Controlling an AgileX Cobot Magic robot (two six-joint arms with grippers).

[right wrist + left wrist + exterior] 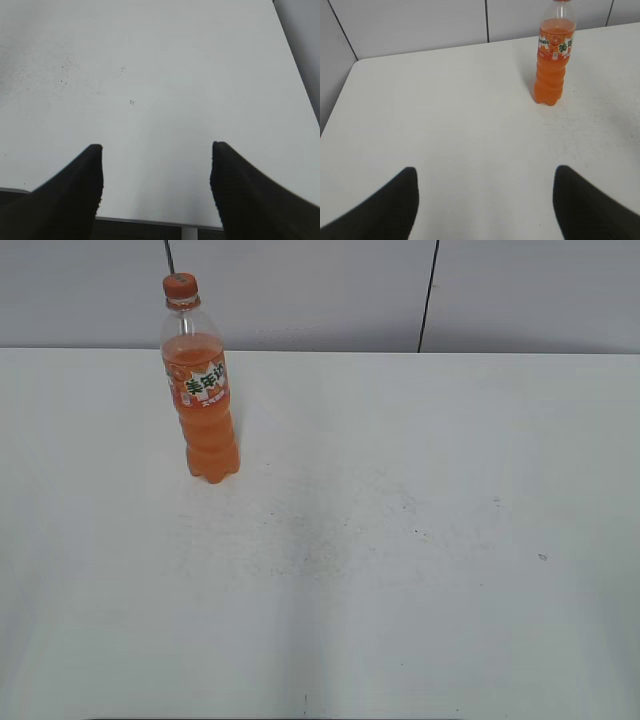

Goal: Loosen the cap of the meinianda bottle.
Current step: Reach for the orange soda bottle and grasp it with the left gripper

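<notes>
Bare white table [400,570] fills the near part of the exterior view, marked only by faint dark specks around the middle. Far back on the left stands the meinianda bottle [200,390], upright on the tabletop, with orange drink reaching up to its shoulder and an orange-green label with white characters wrapped around its upper body. On its neck sits the cap [180,285], small, round and orange, above the clear neck. Behind the bottle rises a pale grey wall [320,290] with dark vertical seams.

From the left wrist view, the left gripper [485,200] hangs over the table with its two dark fingers spread wide and nothing between them; the bottle [552,60] stands well apart from it, far and to the right. From the right wrist view, the right gripper [156,185] is likewise spread wide and holds nothing, above the near edge of the table [165,75].
</notes>
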